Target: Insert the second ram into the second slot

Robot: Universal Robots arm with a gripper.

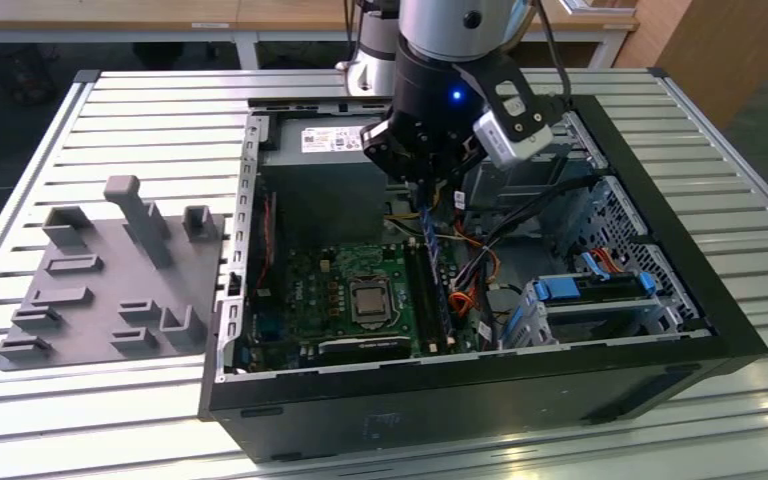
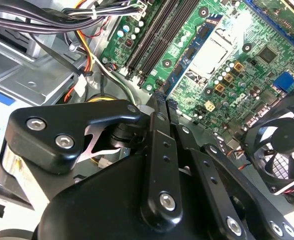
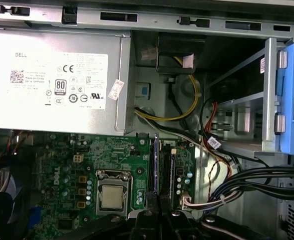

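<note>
- The gripper is reaching down into the open computer case. Its jaws are pressing together on a thin blue strip, which I am taking for the second ram.
- The ram is running along the memory slots, beside the processor socket, probably for lining it up. Whether it is seated, I cannot tell.
- Loose cables are hanging near the slots and could be catching the jaws.
- Farther off, the power supply is sitting clear.
- A grey fixture is lying on the counter.
</note>
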